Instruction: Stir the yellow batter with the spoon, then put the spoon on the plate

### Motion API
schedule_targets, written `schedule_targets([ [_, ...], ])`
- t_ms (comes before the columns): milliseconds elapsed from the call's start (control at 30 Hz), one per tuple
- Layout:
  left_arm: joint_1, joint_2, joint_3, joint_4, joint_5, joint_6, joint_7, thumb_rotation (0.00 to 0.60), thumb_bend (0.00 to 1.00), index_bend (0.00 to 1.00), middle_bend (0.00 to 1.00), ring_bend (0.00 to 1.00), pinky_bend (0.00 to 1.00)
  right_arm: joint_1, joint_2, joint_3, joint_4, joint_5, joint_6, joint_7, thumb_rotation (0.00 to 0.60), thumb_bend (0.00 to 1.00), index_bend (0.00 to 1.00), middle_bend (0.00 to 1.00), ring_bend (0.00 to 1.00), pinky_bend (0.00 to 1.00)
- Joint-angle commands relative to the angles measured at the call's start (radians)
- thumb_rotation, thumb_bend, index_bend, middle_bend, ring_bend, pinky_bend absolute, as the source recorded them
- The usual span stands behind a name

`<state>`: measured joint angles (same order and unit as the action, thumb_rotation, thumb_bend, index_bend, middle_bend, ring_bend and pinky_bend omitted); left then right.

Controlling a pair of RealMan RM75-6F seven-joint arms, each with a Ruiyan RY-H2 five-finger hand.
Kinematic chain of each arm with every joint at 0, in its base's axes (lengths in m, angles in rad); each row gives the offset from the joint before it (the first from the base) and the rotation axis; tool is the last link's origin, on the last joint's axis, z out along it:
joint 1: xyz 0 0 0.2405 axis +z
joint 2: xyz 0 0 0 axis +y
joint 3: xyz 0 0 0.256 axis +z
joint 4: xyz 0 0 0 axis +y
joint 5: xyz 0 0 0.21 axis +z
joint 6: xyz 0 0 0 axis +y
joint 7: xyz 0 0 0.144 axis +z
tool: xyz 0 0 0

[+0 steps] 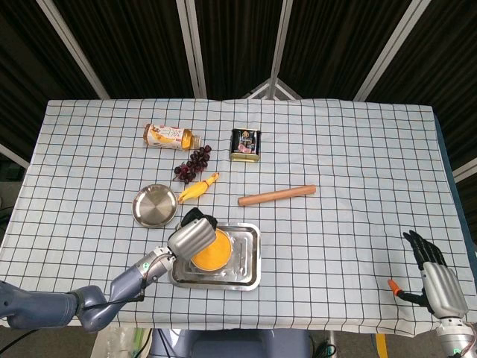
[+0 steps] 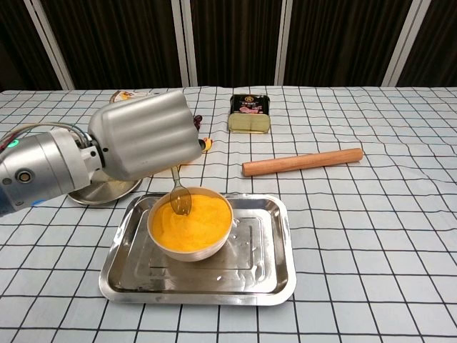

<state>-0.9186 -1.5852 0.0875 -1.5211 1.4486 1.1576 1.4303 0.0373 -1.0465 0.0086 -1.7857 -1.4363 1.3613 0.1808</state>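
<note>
Spoon held in left hand, tip dipped in yellow batter at bowl's left side. Bowl sits in metal tray. Plate just left of tray. Right hand far right of tray, fingers apart, holding nothing.

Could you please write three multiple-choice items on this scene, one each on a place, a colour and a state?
1. Where does the bowl stand?
A. in the metal tray
B. on the round plate
C. beside the tin

2. What colour is the batter?
A. white
B. yellow
C. green

3. What is the left robot hand doing?
A. lying empty
B. gripping the rolling pin
C. holding the spoon

Answers: 1 A, the tray's rim surrounds the bowl; 2 B, the bowl's filling is yellow; 3 C, the spoon's handle rises into the hand, its tip at the batter.
</note>
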Motion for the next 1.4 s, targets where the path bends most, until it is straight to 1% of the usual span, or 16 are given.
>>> schedule_targets([
  [33, 0.004, -0.009, -0.003, -0.002, 0.004, -0.005, -0.004, 0.600, 0.64, 0.81, 1.00, 1.00, 0.97, 0.000, 0.000, 0.000, 0.000, 0.000, 0.000, 0.000, 0.600, 0.32, 0.00, 0.00, 0.00, 0.00],
  [367, 0.019, -0.069, -0.033, -0.012, 0.025, -0.007, -0.024, 0.600, 0.64, 0.81, 1.00, 1.00, 0.97, 0.000, 0.001, 0.000, 0.000, -0.001, 0.001, 0.002, 0.600, 0.32, 0.00, 0.00, 0.00, 0.00],
  [533, 0.024, -0.079, -0.049, -0.027, 0.031, -0.010, -0.012, 0.600, 0.64, 0.81, 1.00, 1.00, 0.97, -0.001, 0.001, 0.000, 0.000, -0.002, 0.002, 0.001, 0.600, 0.32, 0.00, 0.00, 0.00, 0.00],
  [700, 0.033, -0.069, -0.060, -0.051, 0.043, -0.009, -0.012, 0.600, 0.64, 0.81, 1.00, 1.00, 0.97, -0.001, 0.000, -0.001, 0.001, -0.001, 0.001, 0.001, 0.600, 0.32, 0.00, 0.00, 0.00, 0.00],
  [967, 0.052, -0.024, -0.068, -0.078, 0.064, -0.005, -0.015, 0.600, 0.64, 0.81, 1.00, 1.00, 0.97, 0.000, -0.001, -0.001, 0.000, -0.001, 0.001, -0.004, 0.600, 0.32, 0.00, 0.00, 0.00, 0.00],
  [1200, 0.067, 0.006, -0.087, -0.070, 0.062, -0.001, -0.025, 0.600, 0.64, 0.81, 1.00, 1.00, 0.97, 0.000, -0.001, -0.001, -0.001, -0.001, 0.000, -0.004, 0.600, 0.32, 0.00, 0.00, 0.00, 0.00],
  [1400, 0.076, 0.014, -0.089, -0.047, 0.060, -0.015, -0.028, 0.600, 0.63, 0.81, 1.00, 1.00, 0.97, 0.000, 0.000, -0.001, -0.001, 0.001, -0.001, -0.003, 0.600, 0.32, 0.00, 0.00, 0.00, 0.00],
])
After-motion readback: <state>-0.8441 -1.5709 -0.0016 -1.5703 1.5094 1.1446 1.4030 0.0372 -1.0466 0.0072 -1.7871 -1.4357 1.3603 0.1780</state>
